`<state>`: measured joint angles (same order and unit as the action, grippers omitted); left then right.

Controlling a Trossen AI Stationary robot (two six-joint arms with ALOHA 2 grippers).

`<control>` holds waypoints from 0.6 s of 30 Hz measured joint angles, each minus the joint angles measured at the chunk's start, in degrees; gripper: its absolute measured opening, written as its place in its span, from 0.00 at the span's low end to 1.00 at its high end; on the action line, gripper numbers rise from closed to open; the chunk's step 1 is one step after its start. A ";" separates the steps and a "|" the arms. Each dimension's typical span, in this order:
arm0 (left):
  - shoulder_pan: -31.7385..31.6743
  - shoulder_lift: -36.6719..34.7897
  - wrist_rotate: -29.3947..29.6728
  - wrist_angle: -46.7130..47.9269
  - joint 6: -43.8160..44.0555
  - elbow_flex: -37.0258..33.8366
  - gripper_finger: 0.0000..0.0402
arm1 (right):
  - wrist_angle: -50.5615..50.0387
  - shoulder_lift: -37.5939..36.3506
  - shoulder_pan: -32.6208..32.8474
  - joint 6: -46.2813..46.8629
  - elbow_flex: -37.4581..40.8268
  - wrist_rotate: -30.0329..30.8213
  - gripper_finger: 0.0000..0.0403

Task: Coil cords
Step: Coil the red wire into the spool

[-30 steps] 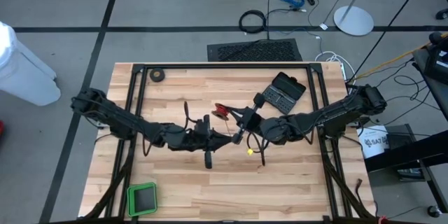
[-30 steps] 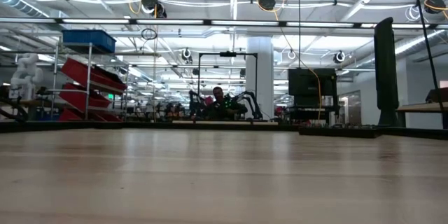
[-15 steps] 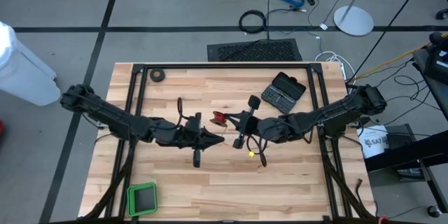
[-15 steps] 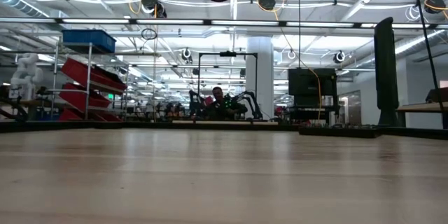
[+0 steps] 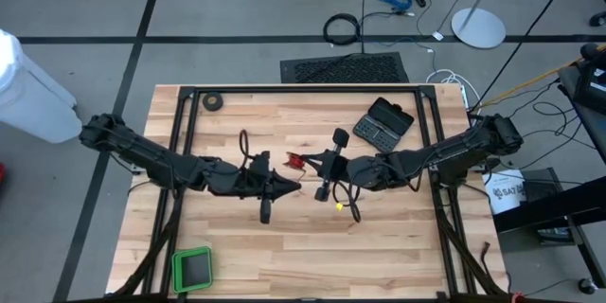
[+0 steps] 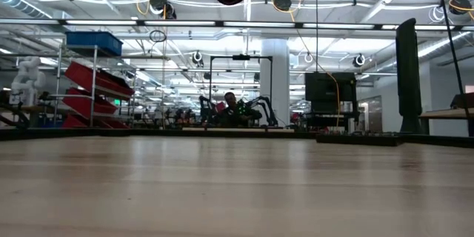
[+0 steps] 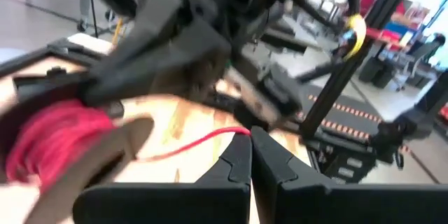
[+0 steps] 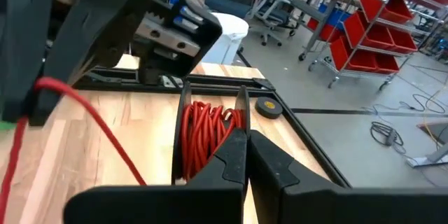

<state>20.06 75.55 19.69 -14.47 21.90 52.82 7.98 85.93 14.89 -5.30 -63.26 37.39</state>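
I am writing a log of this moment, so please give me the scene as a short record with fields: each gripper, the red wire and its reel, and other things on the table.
left gripper: above table centre, fingers shut on the red wire
right gripper: opposite the left gripper, shut on the reel
reel: held in the air, many turns of red wire already wound on it
red wire: one strand runs from the reel to the left gripper
tape roll: far left part of the table
black case: far right part
green tray: near left corner
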 joint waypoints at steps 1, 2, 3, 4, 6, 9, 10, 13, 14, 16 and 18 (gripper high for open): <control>-0.15 0.02 0.12 -1.07 -0.15 0.00 0.00 | -0.01 0.00 -0.09 0.20 0.00 -0.29 0.00; -0.21 0.02 0.21 -1.96 -0.17 0.00 0.00 | 0.01 0.00 -0.23 0.33 0.00 -0.37 0.00; -0.36 0.02 0.33 -2.72 -0.29 0.00 0.00 | 0.01 0.00 -0.26 0.35 0.00 -0.40 0.00; -0.55 0.02 0.32 -3.30 -0.73 0.00 0.00 | 0.03 0.00 -0.26 0.38 0.00 -0.32 0.00; -0.82 0.05 0.35 -3.67 -1.21 0.00 0.00 | 0.06 0.00 -0.26 0.39 0.00 -0.19 0.00; -1.28 0.09 0.35 -4.77 -1.21 0.00 0.00 | 0.42 0.00 -0.35 1.57 0.00 -0.04 0.00; -1.51 0.13 0.34 -4.90 -1.21 0.00 0.00 | 0.44 0.00 -0.54 2.14 0.00 0.02 0.00; -2.16 1.36 0.29 -6.82 -1.19 0.00 0.00 | 0.40 0.00 -1.06 4.01 0.00 0.19 0.00; -2.33 1.99 -0.13 -7.89 -1.21 0.00 0.00 | 0.43 0.00 -1.16 4.55 0.00 0.22 0.00; -2.68 3.43 -1.01 -10.21 -1.21 0.00 0.00 | 0.72 0.00 -1.37 5.07 0.00 0.20 0.00; -2.82 4.48 -1.72 -11.65 -1.27 0.00 0.00 | 0.64 0.00 -1.32 5.07 0.00 0.17 0.00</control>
<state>17.24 80.03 17.97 -26.12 20.63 52.81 8.62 85.93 13.57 -0.23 -63.26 37.56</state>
